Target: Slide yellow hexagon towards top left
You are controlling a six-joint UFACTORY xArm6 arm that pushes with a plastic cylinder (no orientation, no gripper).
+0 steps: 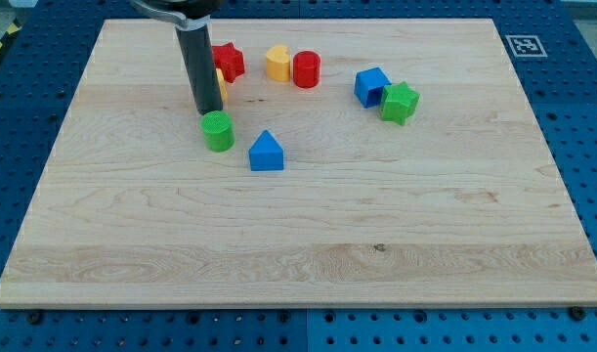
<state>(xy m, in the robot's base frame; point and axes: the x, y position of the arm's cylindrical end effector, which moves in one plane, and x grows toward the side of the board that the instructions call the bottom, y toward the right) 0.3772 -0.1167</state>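
Just one cam here, parked high off the view's bottom edge and tilted down across the wooden surface (308,244). Mid distance, whole board fits with blue pegboard (572,78) around it.

1. 2 red blocks: star (229,61), cylinder (307,69).
2. 2 green: cylinder (218,130), star (400,102).
3. 2 blue: triangle-ish block (266,152), cube-ish block (372,86).
4. 2 yellow: heart (277,63), another (222,86) mostly behind my rod, shape unclear.

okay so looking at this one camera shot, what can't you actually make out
- Camera view: a yellow block shows only as a sliver behind my rod; its shape is unreadable.
- My tip sits just behind the green cylinder; contact is unclear.
- The arm above the rod is cut off by the view's top.
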